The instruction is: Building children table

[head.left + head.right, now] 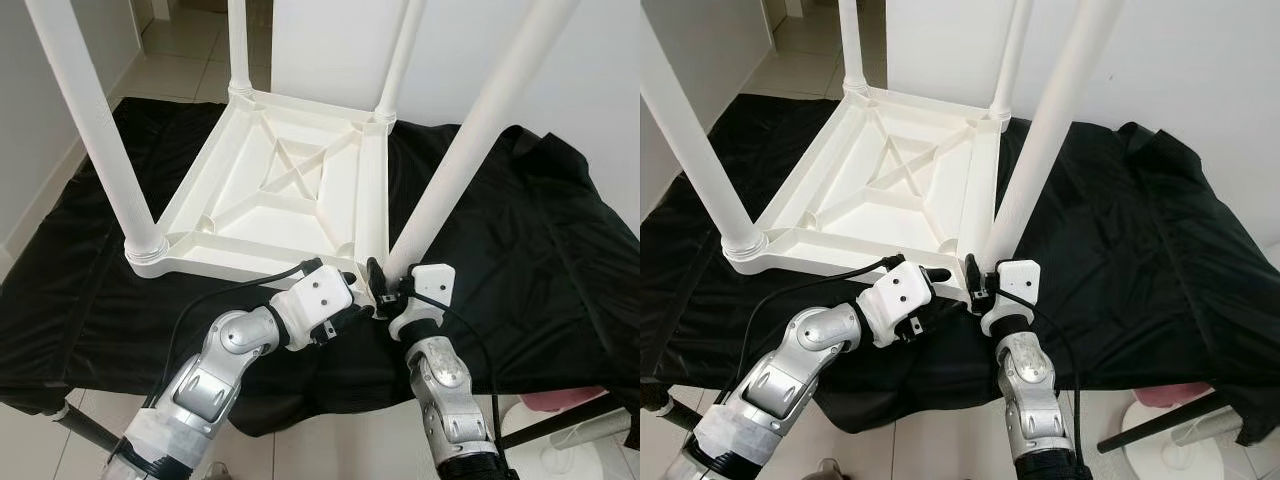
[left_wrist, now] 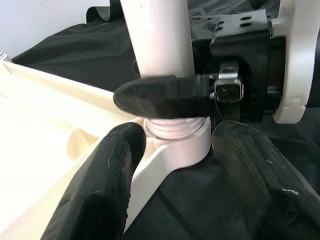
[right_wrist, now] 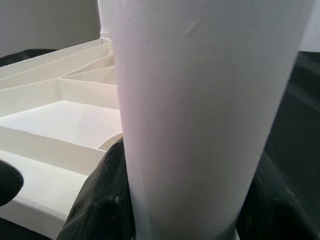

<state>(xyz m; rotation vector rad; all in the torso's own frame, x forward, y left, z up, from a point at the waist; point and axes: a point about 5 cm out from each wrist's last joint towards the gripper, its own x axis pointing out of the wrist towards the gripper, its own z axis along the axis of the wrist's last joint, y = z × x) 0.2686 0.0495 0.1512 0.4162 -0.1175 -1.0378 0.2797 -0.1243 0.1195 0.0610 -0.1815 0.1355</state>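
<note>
Bright, even indoor light with soft shadows. The white table leg point(image 3: 200, 115) looks washed out and seems out of focus up close; the black cloth point(image 1: 540, 260) swallows detail.

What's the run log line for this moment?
stage: fitting leg | right claw: shut on near-right table leg at socket | left claw: open, at that corner | tabletop: upside down on black cloth

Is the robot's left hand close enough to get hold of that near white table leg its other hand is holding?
Probably yes. The left hand sits open right at the corner socket of the white plastic table leg, only a finger of the right hand between them, though the right hand already clamps that base.
</note>
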